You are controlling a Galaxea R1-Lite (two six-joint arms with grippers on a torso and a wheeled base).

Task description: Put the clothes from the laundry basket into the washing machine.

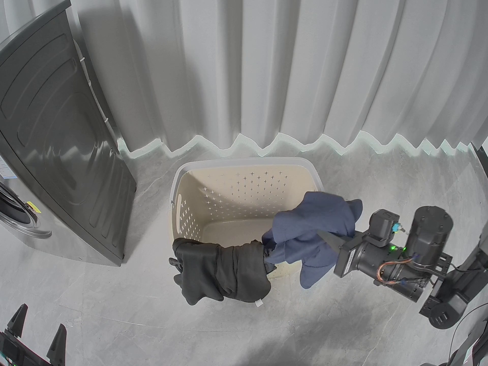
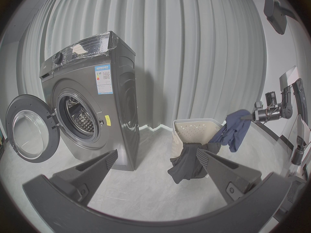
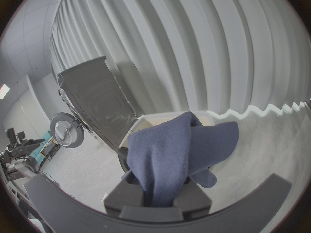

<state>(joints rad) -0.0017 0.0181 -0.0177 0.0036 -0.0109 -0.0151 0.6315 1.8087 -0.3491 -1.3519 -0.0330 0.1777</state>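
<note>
head, left gripper: nearest the lens, low on the robot's left. Fingers spread, nothing in them.
head, right gripper: closed on the blue garment, held up over the right near corner of the laundry basket. Cloth hangs off both sides of the jaws.
head, dark garment: draped over the basket's near rim, most of it hanging outside toward the floor. Appears to meet the blue one at the rim.
head, washing machine: on the robot's left, well apart from the basket.
left wrist, door: swung wide, drum opening exposed.
left wrist, left gripper: jaws wide and empty, facing the machine and basket.
right wrist, right gripper: pinch sits on a bunched fold mid-cloth, and blue fabric spills over both fingers.
handling: both items look soft, light and floppy, so they will sag and trail. The blue nap looks fleecy, so I judge slip risk low.
grasp, dark garment: best bet is the bunched ridge on the rim, taken from above. Loose ends could snag the rim or the door opening.
</note>
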